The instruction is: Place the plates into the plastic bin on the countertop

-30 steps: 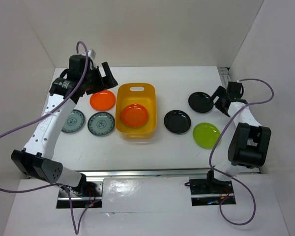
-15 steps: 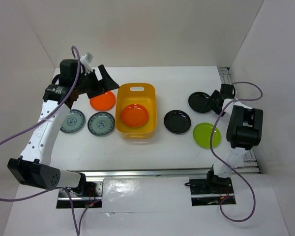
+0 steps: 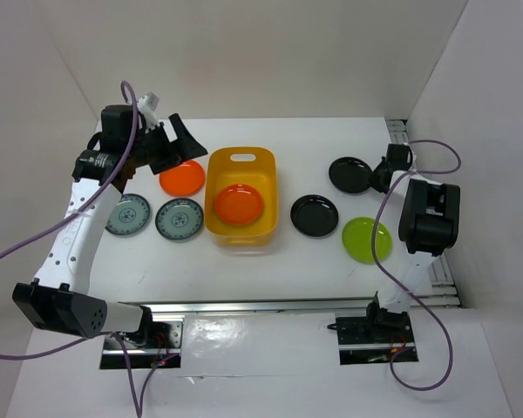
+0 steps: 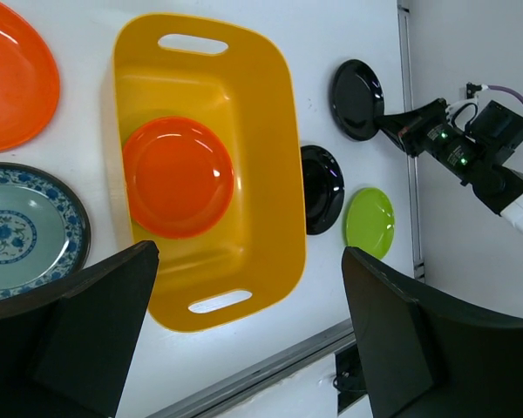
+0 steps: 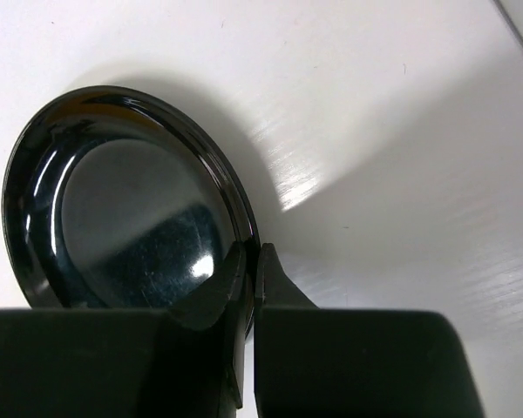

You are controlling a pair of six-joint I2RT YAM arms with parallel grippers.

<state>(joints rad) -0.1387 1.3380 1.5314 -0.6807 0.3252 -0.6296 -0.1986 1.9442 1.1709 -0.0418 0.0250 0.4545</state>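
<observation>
Black plate (image 5: 113,200), well right of the plastic bin (image 3: 211,187), sits rim-pinched in the right gripper (image 5: 251,261) (left gripper (image 4: 248,251) gapes empty).

I see the yellow-orange rectangular plastic bin (image 3: 241,233) on the plain white countertop (image 3: 270,270), with its slot handle at the 12 o'clock end. One glossy orange round plate (image 3: 238,204) lies flat inside. A second orange plate (image 3: 181,178) lies just beside the bin at 10 o'clock. Two grey-blue patterned plates (image 3: 179,219) (image 3: 128,214) lie side by side at 8 to 9 o'clock. A glossy black plate (image 3: 315,215) rests near at 3 o'clock and a lime green plate (image 3: 366,239) farther out at 4 o'clock. The far black plate (image 3: 350,174) lies at 2 o'clock, its rim pinched at its own 3 o'clock by the right gripper (image 3: 376,177).
</observation>
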